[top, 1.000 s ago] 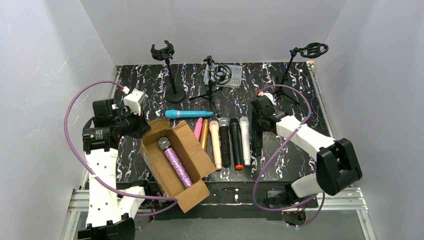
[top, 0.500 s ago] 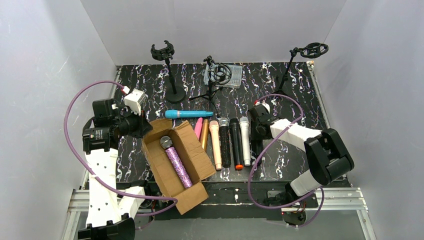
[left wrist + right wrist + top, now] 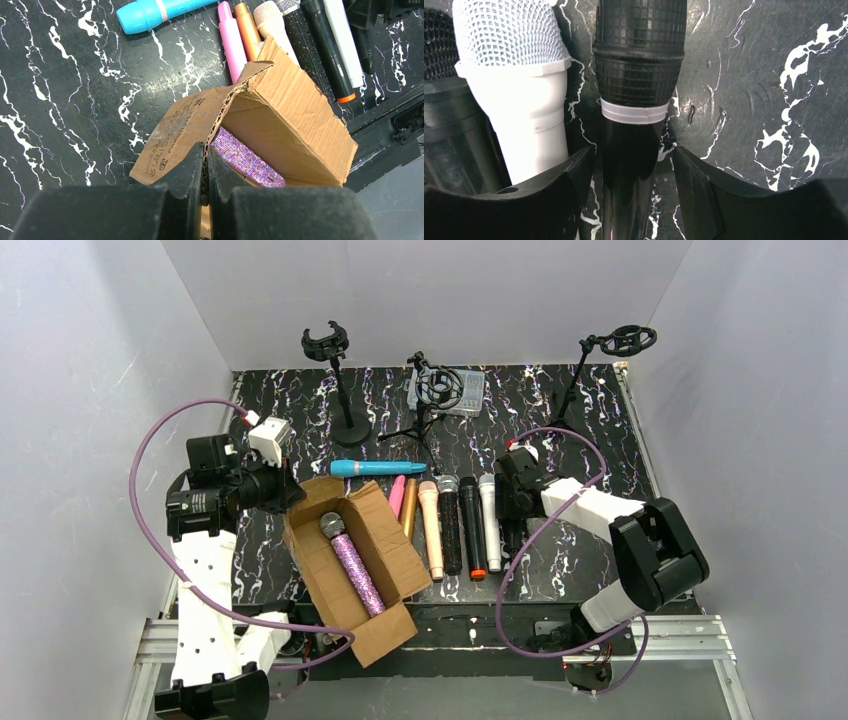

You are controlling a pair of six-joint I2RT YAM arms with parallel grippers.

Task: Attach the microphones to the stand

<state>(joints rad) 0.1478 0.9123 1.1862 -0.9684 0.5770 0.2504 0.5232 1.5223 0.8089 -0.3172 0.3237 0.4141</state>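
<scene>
While the right gripper straddles the black mic, jaws apart and not yet touching, it should close squarely on the glossy handle below the white band — without nudging the white mic just beside. The black mic lies flat on the surface, its grille dark mesh; the left gripper pinches a box flap.

Your right gripper straddles the black microphone, a thin gap either side. Tight on the left: the white microphone lies just beside that jaw. To the right, bare table, room to swing out. The cardboard box blocks the near left; three stands fence the back edge, well apart, open table between them.
</scene>
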